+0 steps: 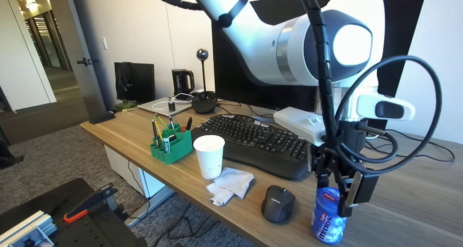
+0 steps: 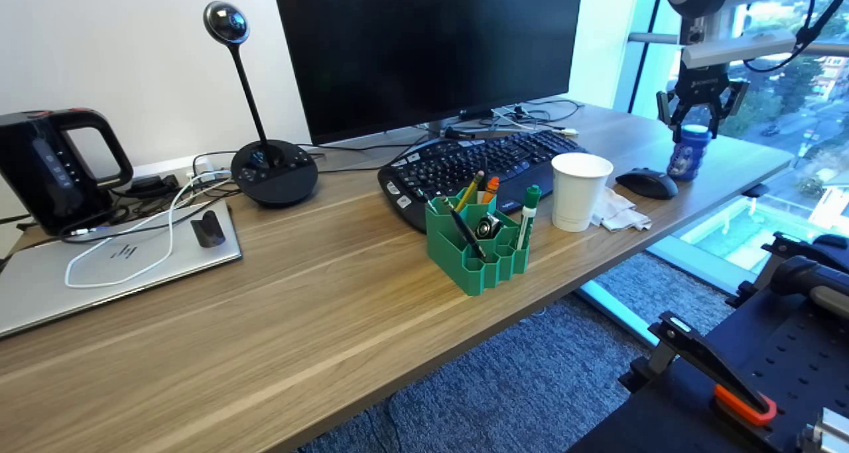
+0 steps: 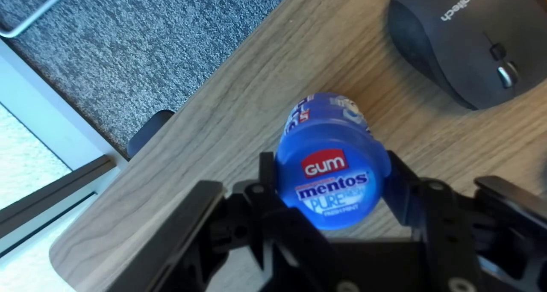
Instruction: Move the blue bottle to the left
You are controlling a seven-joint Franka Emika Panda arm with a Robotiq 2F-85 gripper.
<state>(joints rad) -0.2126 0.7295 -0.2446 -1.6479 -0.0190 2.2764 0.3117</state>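
Observation:
The blue bottle (image 1: pixel 326 223) is a short gum bottle with a blue cap and a white-and-red label. It is roughly upright at the desk's front edge, beside the mouse, and shows in both exterior views (image 2: pixel 687 156). I cannot tell whether its base touches the desk. My gripper (image 1: pixel 333 199) points down from above, with a finger on each side of the cap. In the wrist view (image 3: pixel 331 168) both fingers lie against the cap's sides, so it is shut on the bottle. The fingers hide part of the bottle's upper side in an exterior view (image 2: pixel 695 133).
A black mouse (image 1: pixel 277 203) lies close beside the bottle. Past it are a white cloth (image 1: pixel 231 183), a white paper cup (image 1: pixel 209 156) and a green pen holder (image 1: pixel 181 147). A black keyboard (image 1: pixel 260 142) lies behind, before the monitor (image 2: pixel 431 48). The desk's front edge (image 2: pixel 530 320) is near the bottle.

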